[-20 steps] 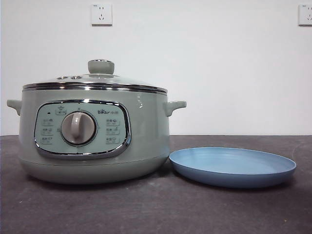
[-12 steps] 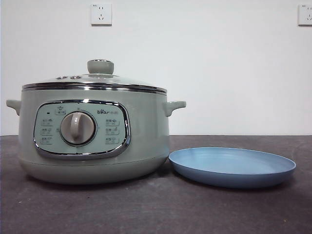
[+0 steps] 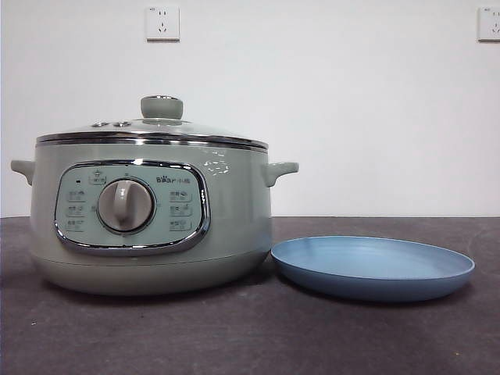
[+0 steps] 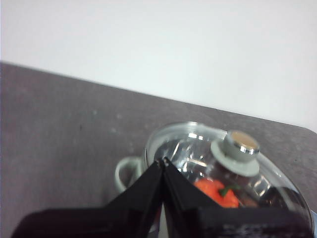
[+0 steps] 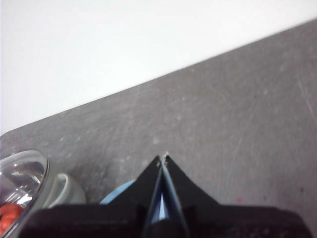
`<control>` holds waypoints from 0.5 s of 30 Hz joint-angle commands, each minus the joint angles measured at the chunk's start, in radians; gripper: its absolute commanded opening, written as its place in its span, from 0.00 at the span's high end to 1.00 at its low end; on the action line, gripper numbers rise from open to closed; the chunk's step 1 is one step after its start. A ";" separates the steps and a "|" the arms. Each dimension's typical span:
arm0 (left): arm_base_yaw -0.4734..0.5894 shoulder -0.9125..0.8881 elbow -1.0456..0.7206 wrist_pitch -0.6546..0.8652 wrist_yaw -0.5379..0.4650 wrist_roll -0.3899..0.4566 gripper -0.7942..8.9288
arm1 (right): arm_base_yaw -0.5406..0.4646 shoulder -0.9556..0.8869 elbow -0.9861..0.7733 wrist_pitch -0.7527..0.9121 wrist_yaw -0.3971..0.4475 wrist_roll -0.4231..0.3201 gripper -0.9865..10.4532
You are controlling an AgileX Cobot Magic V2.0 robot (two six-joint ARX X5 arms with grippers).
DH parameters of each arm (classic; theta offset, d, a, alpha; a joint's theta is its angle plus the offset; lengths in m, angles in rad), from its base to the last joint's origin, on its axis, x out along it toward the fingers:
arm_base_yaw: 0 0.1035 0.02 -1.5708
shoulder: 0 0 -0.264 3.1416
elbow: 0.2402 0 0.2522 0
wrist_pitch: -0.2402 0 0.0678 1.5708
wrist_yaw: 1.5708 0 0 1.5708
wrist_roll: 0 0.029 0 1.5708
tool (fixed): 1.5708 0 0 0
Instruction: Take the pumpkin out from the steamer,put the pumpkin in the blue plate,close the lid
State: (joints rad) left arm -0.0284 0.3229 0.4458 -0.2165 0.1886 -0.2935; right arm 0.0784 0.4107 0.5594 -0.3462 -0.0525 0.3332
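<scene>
The sage-green steamer (image 3: 148,219) stands at the left of the table with its glass lid (image 3: 152,129) on. The pumpkin (image 4: 215,192) shows orange through the glass in the left wrist view, under the lid's knob (image 4: 237,151); it also shows in the right wrist view (image 5: 9,214). The blue plate (image 3: 372,266) lies empty to the right of the steamer. My left gripper (image 4: 162,161) is shut and empty, held back short of the steamer. My right gripper (image 5: 162,158) is shut and empty, held back short of the plate. Neither arm shows in the front view.
Two wall sockets (image 3: 162,23) sit high on the white back wall. The dark table (image 3: 250,336) runs in front of the steamer and plate.
</scene>
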 commanded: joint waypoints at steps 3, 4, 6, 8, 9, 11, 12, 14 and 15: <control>0.002 0.130 0.132 -0.013 0.053 0.076 0.93 | 0.000 0.109 0.132 -0.048 -0.008 -0.118 0.93; 0.002 0.156 0.155 -0.020 0.068 0.084 0.93 | 0.000 0.132 0.159 -0.066 -0.025 -0.141 0.93; 0.002 0.214 0.205 -0.032 0.113 0.089 0.92 | 0.000 0.181 0.220 -0.110 -0.074 -0.181 0.93; 0.002 0.263 0.245 -0.050 0.161 0.090 0.92 | 0.000 0.222 0.271 -0.153 -0.121 -0.217 0.93; 0.002 0.298 0.270 -0.064 0.198 0.097 0.92 | 0.000 0.248 0.304 -0.184 -0.160 -0.240 0.93; 0.002 0.346 0.304 -0.084 0.253 0.112 0.92 | 0.000 0.288 0.349 -0.225 -0.220 -0.266 0.91; 0.002 0.380 0.325 -0.097 0.290 0.115 0.92 | 0.000 0.312 0.374 -0.247 -0.262 -0.274 0.88; 0.002 0.423 0.351 -0.114 0.336 0.115 0.85 | 0.000 0.344 0.406 -0.273 -0.315 -0.279 0.82; 0.001 0.448 0.366 -0.123 0.356 0.114 0.75 | 0.000 0.362 0.422 -0.288 -0.336 -0.279 0.75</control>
State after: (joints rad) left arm -0.0284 0.7620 0.8051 -0.3378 0.5270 -0.1982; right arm 0.0784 0.7635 0.9707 -0.6277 -0.3698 0.0772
